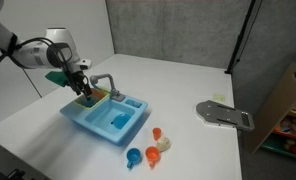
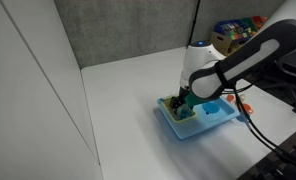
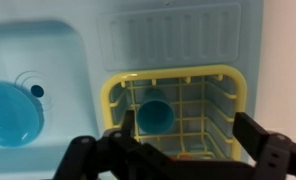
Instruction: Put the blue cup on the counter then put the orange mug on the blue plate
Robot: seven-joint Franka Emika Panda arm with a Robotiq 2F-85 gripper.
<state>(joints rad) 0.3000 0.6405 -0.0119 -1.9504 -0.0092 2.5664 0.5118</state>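
We see the claw (image 3: 183, 128) hanging released, jaws spread wide and holding nothing, above the yellow rack (image 3: 178, 73) that sits in one half of the light-blue toy sink (image 3: 178, 35). In the wrist view the blue cup (image 3: 153, 113) rests inside that rack, towards its left side, below the spread fingers (image 3: 93, 158) and apart from them; we cannot tell whether it stands upright or lies tilted. The blue plate (image 3: 10, 112) lies flat in the sink's basin, next to the rack compartment. In an exterior view the claw (image 1: 83, 92) hovers over the end of the sink (image 1: 133, 128) nearest the arm. The orange mug (image 1: 151, 155) stands on the white counter (image 1: 188, 80) just in front of the sink, with a small blue piece (image 1: 134, 156) just beside it and an orange and cream pair (image 1: 160, 138) near
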